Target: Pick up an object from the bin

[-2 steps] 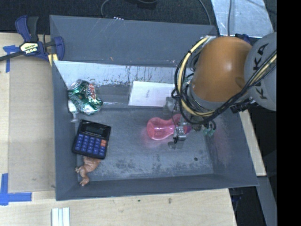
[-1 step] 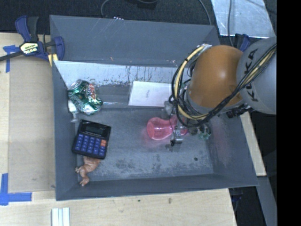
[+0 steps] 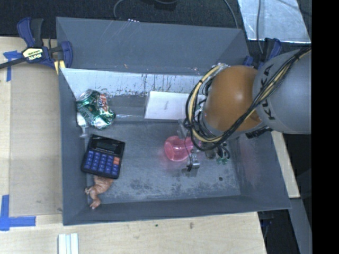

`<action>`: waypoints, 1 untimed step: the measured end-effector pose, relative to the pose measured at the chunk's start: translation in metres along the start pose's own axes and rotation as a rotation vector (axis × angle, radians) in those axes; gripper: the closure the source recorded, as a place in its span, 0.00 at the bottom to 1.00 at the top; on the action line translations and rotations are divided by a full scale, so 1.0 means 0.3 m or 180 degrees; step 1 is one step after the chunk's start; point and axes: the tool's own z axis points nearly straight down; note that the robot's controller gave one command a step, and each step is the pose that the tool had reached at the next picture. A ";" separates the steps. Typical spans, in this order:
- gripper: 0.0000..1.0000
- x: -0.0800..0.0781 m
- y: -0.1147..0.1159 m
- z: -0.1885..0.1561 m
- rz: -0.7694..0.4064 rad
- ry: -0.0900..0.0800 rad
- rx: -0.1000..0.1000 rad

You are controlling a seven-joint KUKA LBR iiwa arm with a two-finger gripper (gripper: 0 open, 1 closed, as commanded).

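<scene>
Camera view had the claw [image 3: 192,163] down low in the bin [image 3: 148,176], with a roundish see-through pink thing [image 3: 175,148] right at its left, maybe touching. Couldn't tell if the claw was apart or together. Looked like the approach step to me; next it'd need to straddle the pink thing and close. Calculator [image 3: 103,156] sat well off left.
</scene>
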 end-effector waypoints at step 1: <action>1.00 -0.032 -0.024 0.095 -0.0072 -0.0006 -0.0004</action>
